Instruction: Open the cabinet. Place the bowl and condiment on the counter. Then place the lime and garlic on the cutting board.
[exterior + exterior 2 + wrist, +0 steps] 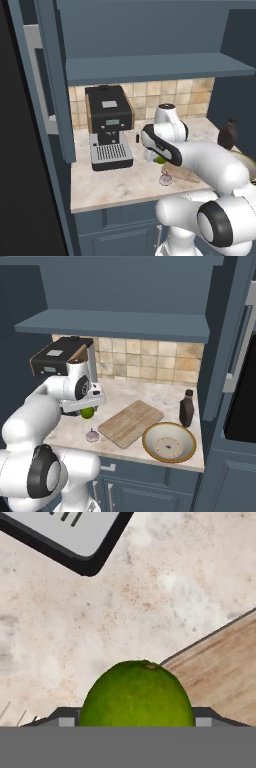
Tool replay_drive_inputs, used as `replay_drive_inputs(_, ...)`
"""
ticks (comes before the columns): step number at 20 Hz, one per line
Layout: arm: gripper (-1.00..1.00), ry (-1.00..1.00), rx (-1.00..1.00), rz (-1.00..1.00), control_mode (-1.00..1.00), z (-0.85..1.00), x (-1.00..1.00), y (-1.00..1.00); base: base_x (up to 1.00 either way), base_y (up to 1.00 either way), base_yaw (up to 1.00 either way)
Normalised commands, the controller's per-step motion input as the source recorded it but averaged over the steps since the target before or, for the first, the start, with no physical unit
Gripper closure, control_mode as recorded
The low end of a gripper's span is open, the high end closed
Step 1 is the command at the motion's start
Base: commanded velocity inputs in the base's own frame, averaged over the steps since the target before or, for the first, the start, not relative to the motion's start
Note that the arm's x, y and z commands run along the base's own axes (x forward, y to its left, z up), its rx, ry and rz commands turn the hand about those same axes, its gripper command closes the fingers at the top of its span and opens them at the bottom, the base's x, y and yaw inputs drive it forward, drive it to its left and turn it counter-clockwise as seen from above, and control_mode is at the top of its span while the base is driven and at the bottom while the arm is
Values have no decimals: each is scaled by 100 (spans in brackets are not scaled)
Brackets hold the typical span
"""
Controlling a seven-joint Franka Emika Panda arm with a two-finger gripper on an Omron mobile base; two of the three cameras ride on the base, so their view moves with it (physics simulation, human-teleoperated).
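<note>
The cabinet stands open, its blue shelf (115, 323) bare. On the counter (150, 393) rest the cream bowl (169, 442), the dark condiment bottle (186, 408) and the wooden cutting board (131, 422). My gripper (88, 407) hangs just left of the board, shut on the green lime (87, 413). In the hand view the lime (136, 694) sits between the fingertips (64, 718), over the counter by the cutting board's (225, 662) edge. The pale garlic (92, 435) lies on the counter near the front edge, beside the board's left corner.
A black coffee machine (107, 125) stands at the back left of the counter, close to my hand. The open cabinet door (55, 75) hangs at the left. Tan tiles (150, 361) back the counter.
</note>
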Motion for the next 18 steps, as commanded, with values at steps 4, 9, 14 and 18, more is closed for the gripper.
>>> replay_drive_inputs(4, 100, -1, 7, 0, -100, 49, 0, -38, 0, 0, 0)
replay_drive_inputs(9, 100, 0, 7, 0, -100, 39, 0, -45, 0, 0, 0)
replay_drive_inputs(14, 100, 0, 3, 0, -100, 12, 0, -43, 0, 0, 0)
replay_drive_inputs(18, 100, -1, 0, 0, -100, 0, 0, -39, 0, 0, 0)
